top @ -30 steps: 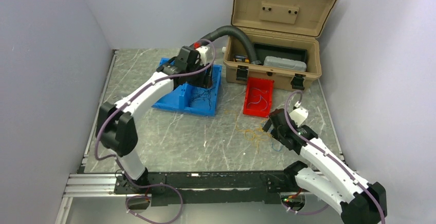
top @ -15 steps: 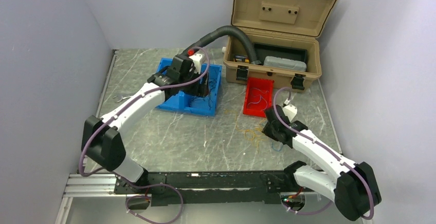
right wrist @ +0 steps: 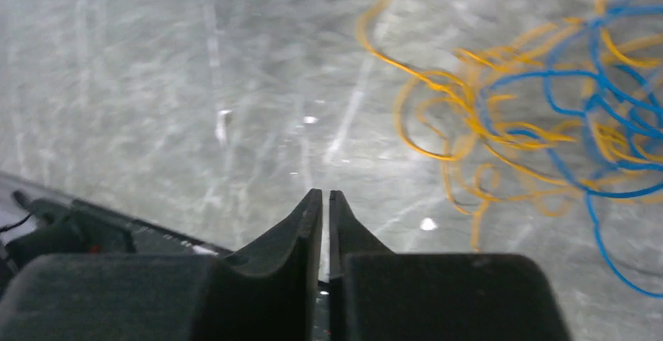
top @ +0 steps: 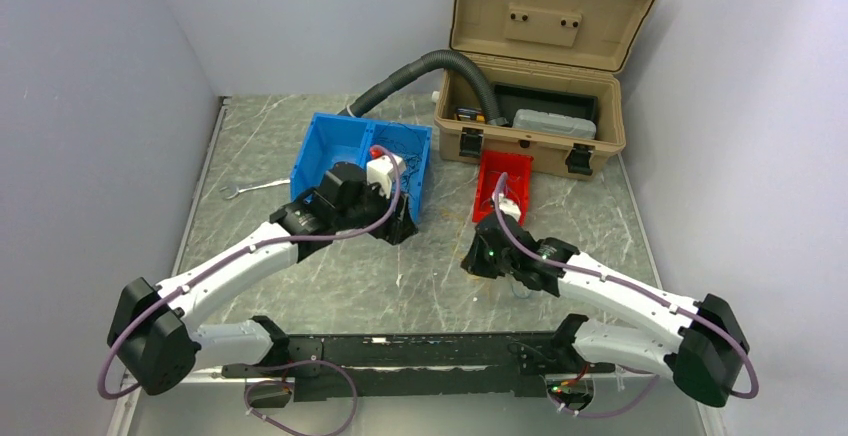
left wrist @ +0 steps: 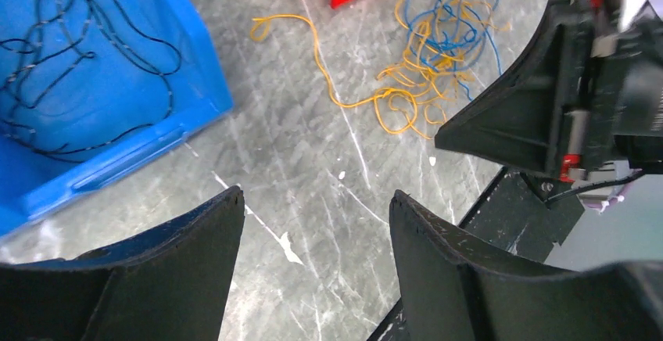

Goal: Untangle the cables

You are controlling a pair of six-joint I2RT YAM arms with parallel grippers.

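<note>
1. As seen from above, the left hand [top: 398, 228] is being held well above the surface at the near wall of the blue bin [top: 330, 146], and the right hand [top: 478, 261] is being held just over the surface [top: 420, 286] in front of the red bin [top: 512, 168]. A tan case [top: 540, 16] is being shown open at the far edge, with a grey hose [top: 420, 66] being led out of it behind the blue bin. A wrench [top: 250, 189] is being shown lying left of that bin.
2. From the left wrist, the left hand's fingers [left wrist: 188, 255] are being shown spread apart, released, with bare surface between them. Black cables [left wrist: 47, 52] are being seen lying loose inside the blue bin. Yellow-orange and blue cables [left wrist: 430, 59] are being seen tangled on the surface near the red bin's corner, just beside the right hand.
3. From the right wrist, the right hand's fingers [right wrist: 309, 224] are being shown clenched shut, tip against tip, above bare surface. The yellow-orange and blue cables are being seen to the right, apart from the tips.
</note>
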